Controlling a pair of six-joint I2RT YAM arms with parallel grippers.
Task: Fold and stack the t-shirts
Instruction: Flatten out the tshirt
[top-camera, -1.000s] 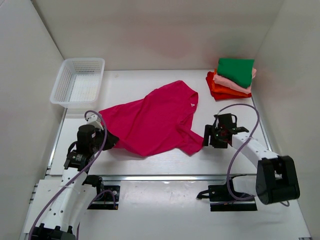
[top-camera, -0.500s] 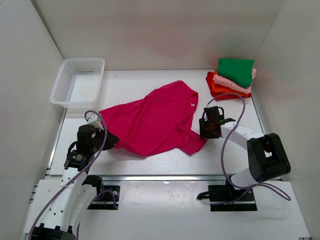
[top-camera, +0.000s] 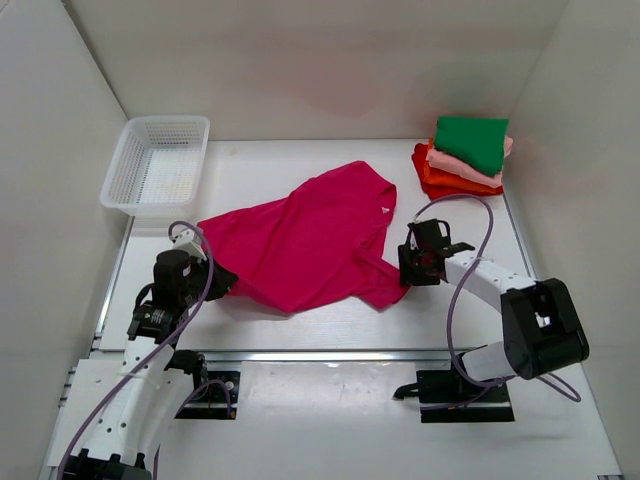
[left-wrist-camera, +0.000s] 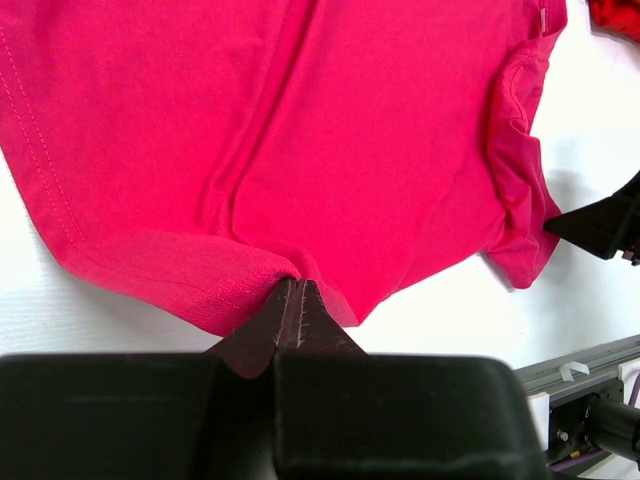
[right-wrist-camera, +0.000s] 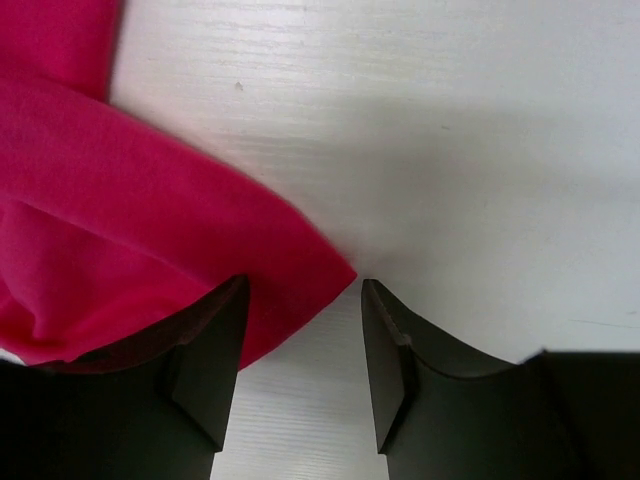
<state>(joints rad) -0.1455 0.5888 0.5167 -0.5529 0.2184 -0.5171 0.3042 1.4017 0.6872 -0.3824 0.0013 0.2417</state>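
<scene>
A magenta-pink t-shirt (top-camera: 310, 240) lies spread and rumpled in the middle of the table. My left gripper (top-camera: 222, 281) is shut on its near-left edge; in the left wrist view the tips (left-wrist-camera: 297, 287) pinch a fold of the cloth (left-wrist-camera: 350, 130). My right gripper (top-camera: 406, 268) is low at the shirt's right sleeve corner. In the right wrist view the jaws (right-wrist-camera: 305, 292) stand open, the sleeve corner (right-wrist-camera: 130, 230) reaches between them, the left finger (right-wrist-camera: 215, 350) overlaps the cloth and the right finger (right-wrist-camera: 385, 350) stays clear of it. Folded t-shirts (top-camera: 466, 155) are stacked at the back right, green on top.
A white mesh basket (top-camera: 155, 165) stands at the back left. White walls close in the table on the left, back and right. Bare table (right-wrist-camera: 450, 150) lies to the right of the sleeve corner.
My right gripper has moved left to the sleeve corner and its jaws have narrowed somewhat. The left gripper and the shirt have stayed put.
</scene>
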